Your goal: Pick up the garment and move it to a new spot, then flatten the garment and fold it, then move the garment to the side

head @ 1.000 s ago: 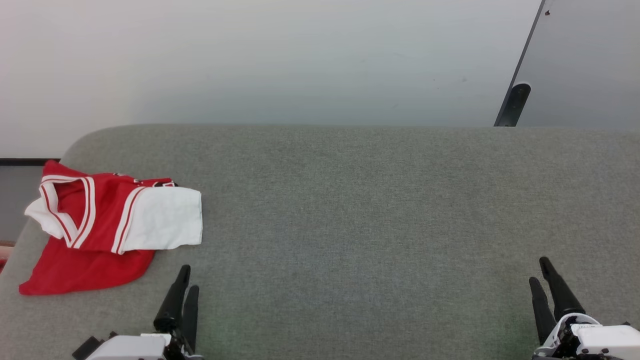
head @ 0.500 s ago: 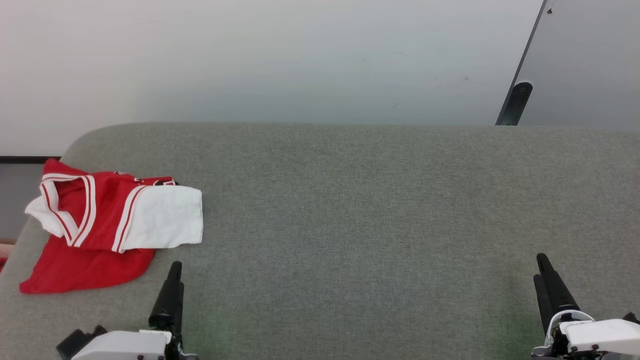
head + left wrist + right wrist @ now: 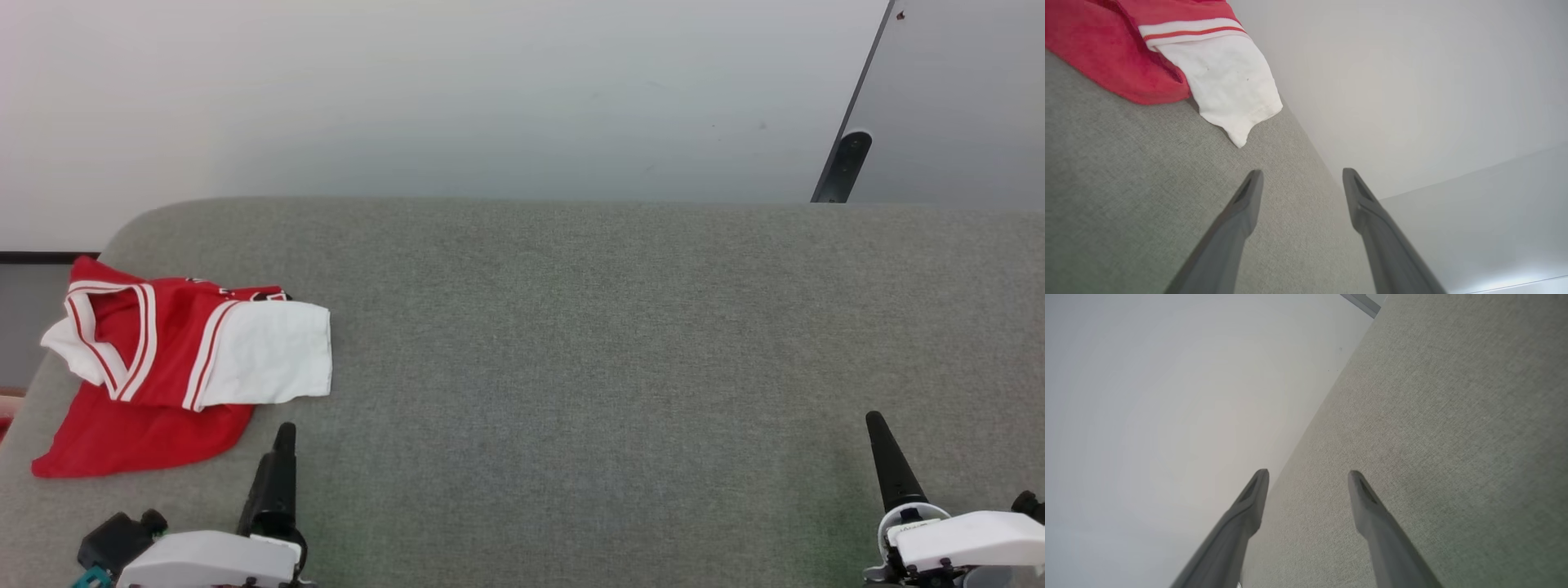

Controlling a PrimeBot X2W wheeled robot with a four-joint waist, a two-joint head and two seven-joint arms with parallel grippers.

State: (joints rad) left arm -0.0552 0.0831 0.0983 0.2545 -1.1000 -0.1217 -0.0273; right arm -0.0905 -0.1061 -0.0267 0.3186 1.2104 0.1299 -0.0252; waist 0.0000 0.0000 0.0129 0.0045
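As seen from the head camera, a grey fabric-covered surface spans the lower two-thirds of the field, its far left corner rounded. Behind it stands a pale wall, with a dark panel leaning in at the upper right.

The garment, a red shirt with white sleeves and red-and-white striped trim, lies folded into a loose bundle at the far left end of the surface, its left side reaching the surface's edge. Its long axis runs roughly across the view, left to right. The striped neck opening sits at the left end, and a white sleeve points toward the robot's right, toward the middle of the surface. A lower red layer spreads out from beneath the fold toward the near left, and a sliver of black print shows along the far edge.

The left gripper sits at the lower left of the head view, just nearer than the garment and apart from it. Its two dark fingers, seen from the left wrist, are spread wide, empty, and aimed past the sleeve's corner.

The right gripper stands at the lower right, well apart from the garment. Its own fingers are likewise spread wide and empty over bare fabric. No fingertip touches the surface.
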